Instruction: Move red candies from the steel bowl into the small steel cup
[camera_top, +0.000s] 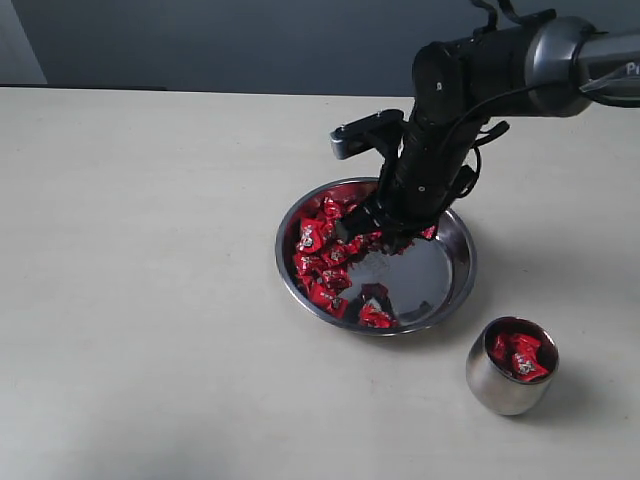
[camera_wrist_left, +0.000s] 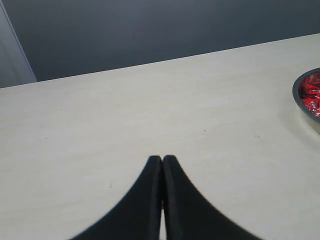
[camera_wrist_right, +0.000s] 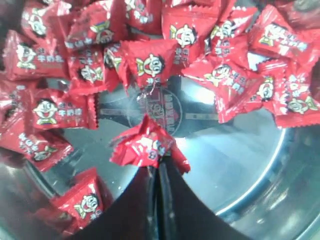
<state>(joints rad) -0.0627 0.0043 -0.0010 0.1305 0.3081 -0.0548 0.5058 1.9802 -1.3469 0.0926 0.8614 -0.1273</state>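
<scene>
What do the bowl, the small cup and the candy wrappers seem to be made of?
The bowl: probably polished steel; its flat bottom mirrors the candies. The cup: seemingly the same polished metal, with bright reflections on its rounded wall. The candies: wrappers of thin glossy film, plastic or foil, unclear which; they crinkle and glint.

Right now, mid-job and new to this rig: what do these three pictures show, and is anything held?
It is a robot with two arms. One picture looks at the whole table; the other two come from cameras on each wrist. The steel bowl holds red candies; the small steel cup nearby has a few. The right end effector is above the bowl, shut on one red candy. The left end effector is shut, empty, above bare table.
</scene>
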